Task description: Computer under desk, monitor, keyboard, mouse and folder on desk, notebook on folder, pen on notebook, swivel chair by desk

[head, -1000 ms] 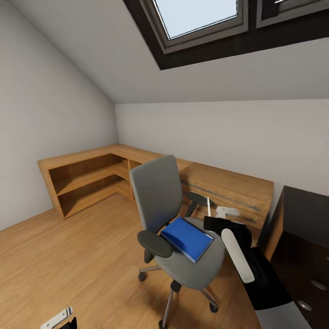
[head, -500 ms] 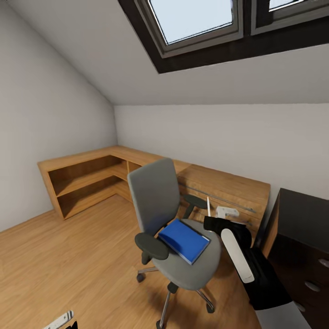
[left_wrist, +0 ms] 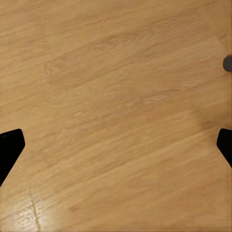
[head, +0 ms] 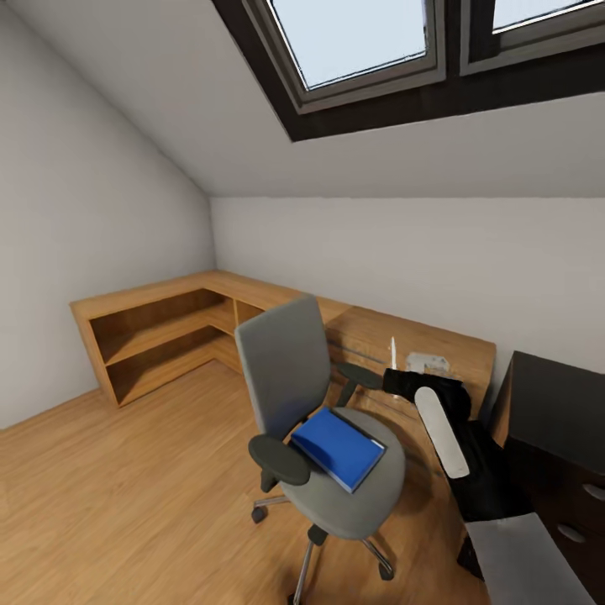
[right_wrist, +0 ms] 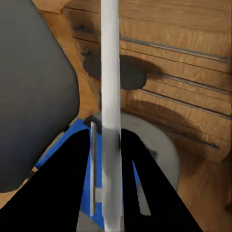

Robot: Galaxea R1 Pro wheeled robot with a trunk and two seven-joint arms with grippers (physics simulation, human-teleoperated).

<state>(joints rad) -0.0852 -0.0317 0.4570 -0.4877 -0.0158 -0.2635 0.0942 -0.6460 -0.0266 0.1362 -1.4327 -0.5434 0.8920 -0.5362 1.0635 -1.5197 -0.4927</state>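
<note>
The grey swivel chair (head: 286, 370) stands on the wooden floor, its back toward the low shelves. A blue folder (head: 339, 448) lies on its seat. My right gripper (head: 393, 376) hovers just beyond the chair's far armrest and is shut on a thin white pen (head: 392, 351) that points upward. In the right wrist view the pen (right_wrist: 109, 58) runs between the black fingers of the right gripper (right_wrist: 110, 133), with the folder (right_wrist: 65, 142) and the chair's back (right_wrist: 34, 96) beneath. My left gripper (left_wrist: 116, 145) is open over bare floor.
A long wooden desk (head: 252, 287) with open shelves (head: 160, 336) wraps around the corner along the walls. A dark dresser (head: 555, 403) stands at the right. Skylights sit in the sloped ceiling. A small grey part (left_wrist: 227, 63) shows at the edge of the left wrist view.
The view tilted up slightly. My right arm rose and reached farther past the chair's armrest, carrying the pen. The chair and folder stayed put.
</note>
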